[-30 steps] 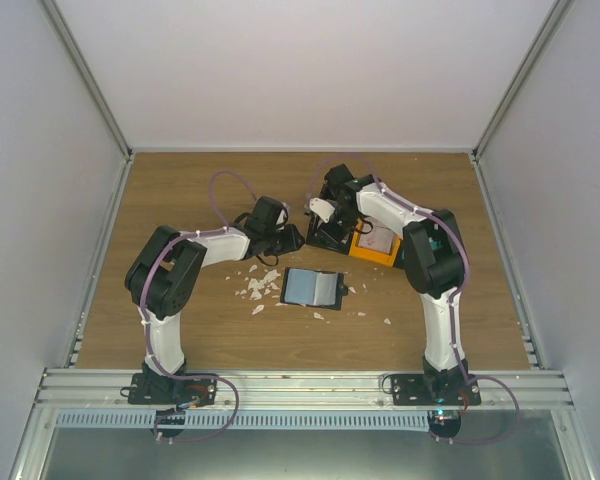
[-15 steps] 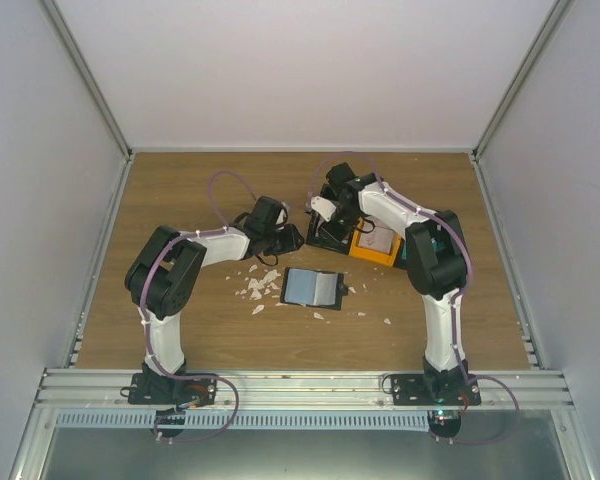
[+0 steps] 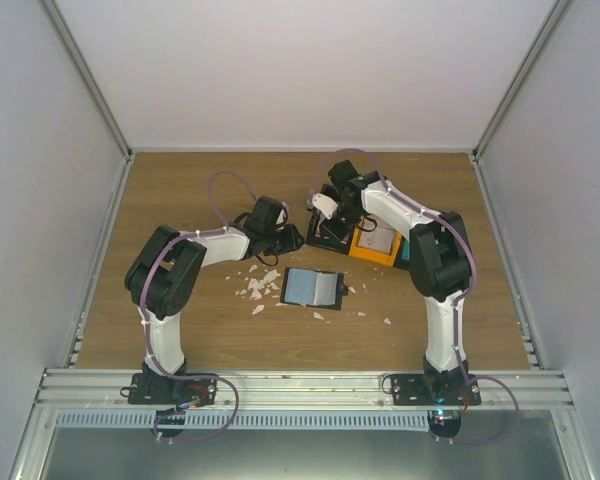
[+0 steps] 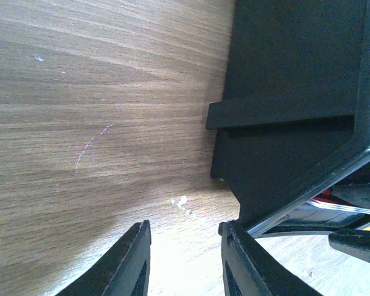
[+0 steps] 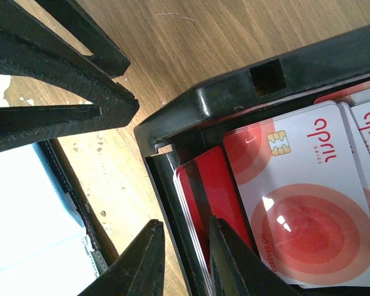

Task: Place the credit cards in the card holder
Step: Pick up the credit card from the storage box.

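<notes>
The card holder (image 3: 312,288) lies open on the table, its pale inside up; its edge shows in the right wrist view (image 5: 66,185). Red-and-white credit cards (image 5: 302,203) lie stacked in a black bin (image 5: 234,92). My right gripper (image 5: 184,231) is open over that bin's corner, one finger outside the wall and one above the red cards; it holds nothing. It shows in the top view (image 3: 325,212). My left gripper (image 4: 185,227) is open and empty, low over bare wood beside the black bin (image 4: 296,92); it also shows in the top view (image 3: 285,238).
A yellow bin (image 3: 375,250) with whitish cards stands right of the black bin (image 3: 330,237). Small white crumbs (image 3: 255,285) lie scattered left of and below the wallet. The left gripper's fingers (image 5: 61,80) lie close to the bin's corner.
My right gripper has stayed in about the same place over the black bin. The left arm and the wallet have not moved.
</notes>
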